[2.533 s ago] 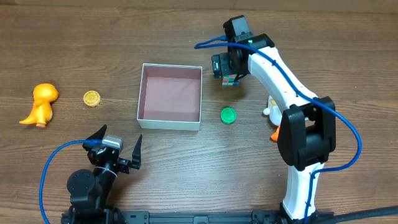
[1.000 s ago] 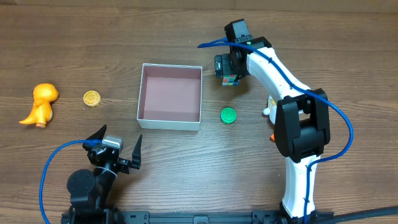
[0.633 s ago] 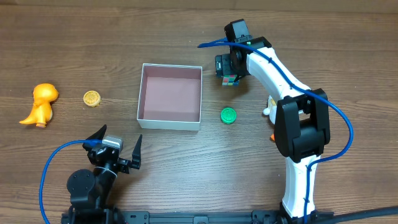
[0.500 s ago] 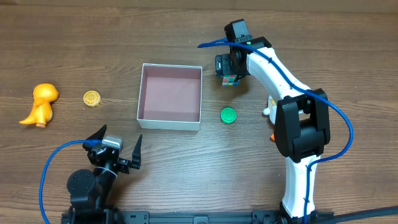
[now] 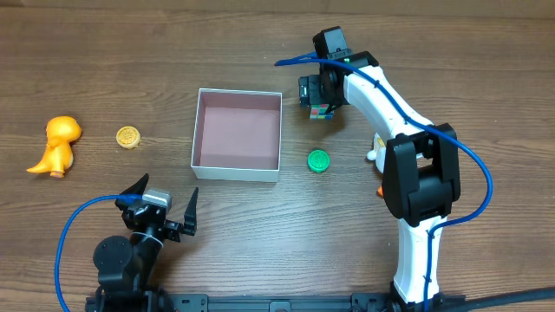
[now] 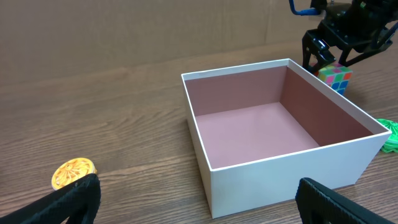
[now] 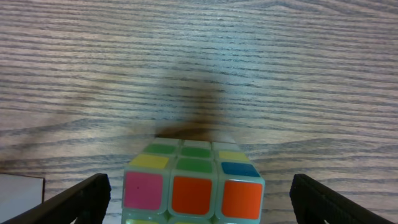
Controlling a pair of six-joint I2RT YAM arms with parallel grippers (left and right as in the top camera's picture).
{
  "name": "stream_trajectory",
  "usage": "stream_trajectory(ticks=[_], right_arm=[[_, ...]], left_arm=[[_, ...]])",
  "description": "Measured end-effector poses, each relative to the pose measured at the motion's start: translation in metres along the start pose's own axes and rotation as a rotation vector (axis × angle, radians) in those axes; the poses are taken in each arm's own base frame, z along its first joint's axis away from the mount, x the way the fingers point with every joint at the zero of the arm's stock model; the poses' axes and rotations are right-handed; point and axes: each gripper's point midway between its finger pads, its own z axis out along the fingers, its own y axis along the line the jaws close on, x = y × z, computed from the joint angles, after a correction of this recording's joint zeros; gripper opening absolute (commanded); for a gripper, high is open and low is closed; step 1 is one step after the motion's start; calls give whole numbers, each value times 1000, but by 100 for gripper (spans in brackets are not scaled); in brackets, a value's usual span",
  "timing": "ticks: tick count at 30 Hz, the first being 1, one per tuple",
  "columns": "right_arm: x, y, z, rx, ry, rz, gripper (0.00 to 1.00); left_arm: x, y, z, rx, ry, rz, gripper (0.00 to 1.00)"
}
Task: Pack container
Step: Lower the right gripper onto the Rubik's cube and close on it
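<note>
Right of the one container [image 5: 236,172] the right gripper [image 5: 318,102] is straddling one cube [image 7: 193,186], unclenched; left gripper [image 5: 165,192] gaping too (one green disc [image 5: 318,160], one yellow disc [image 5: 128,137], one dinosaur [image 5: 57,144] nearby)

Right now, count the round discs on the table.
2. The yellow disc lies left of the box, the green disc just right of it. The white arm may hide another.

The left arm [image 5: 117,257] sat folded low, left gripper [image 5: 165,195] spread wide. The right arm [image 5: 392,113] stretched forward, right gripper [image 5: 318,102] pointing down, its fingers held well apart.
</note>
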Motion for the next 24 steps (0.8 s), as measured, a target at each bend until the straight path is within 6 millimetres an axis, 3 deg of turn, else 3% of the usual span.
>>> stream_trajectory(ticks=[17, 24], right_arm=[[2, 1, 0, -8, 7, 0, 99], [3, 1, 0, -8, 11, 2, 87]], left_arm=[[0, 0, 0, 0, 0, 0, 100], [0, 0, 0, 0, 0, 0, 100]])
